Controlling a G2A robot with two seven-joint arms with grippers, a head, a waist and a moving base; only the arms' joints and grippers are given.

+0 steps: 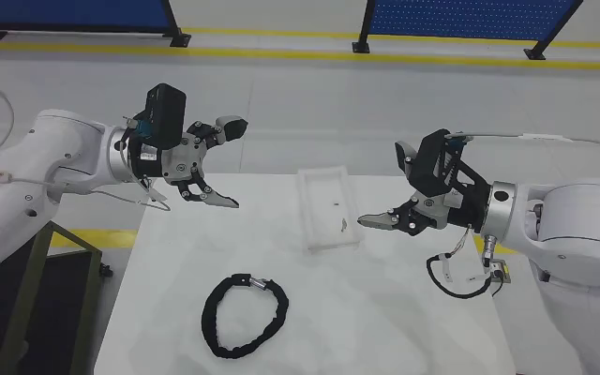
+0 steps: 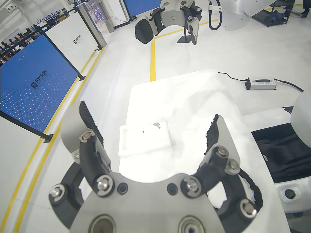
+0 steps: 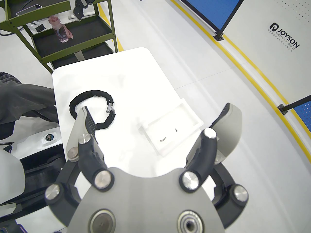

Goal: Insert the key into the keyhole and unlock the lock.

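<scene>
Two grippers hang above a white round-cornered table (image 1: 422, 328), each spread wide and holding nothing. The left gripper (image 1: 234, 162) sits over the table's 10 o'clock corner. Toward 7 o'clock lies a black fabric-sleeved chain lock (image 1: 279, 311), curled into a loop with its silver metal end at the loop's 12 o'clock. At the table's 12 o'clock rests a shallow white rectangular tray (image 1: 323, 187). A small silver key (image 1: 344, 224) lies flat inside it, toward the tray's 5 o'clock corner. The right gripper (image 1: 382, 185) hangs at the tray's 3 o'clock, apart from the key.
</scene>
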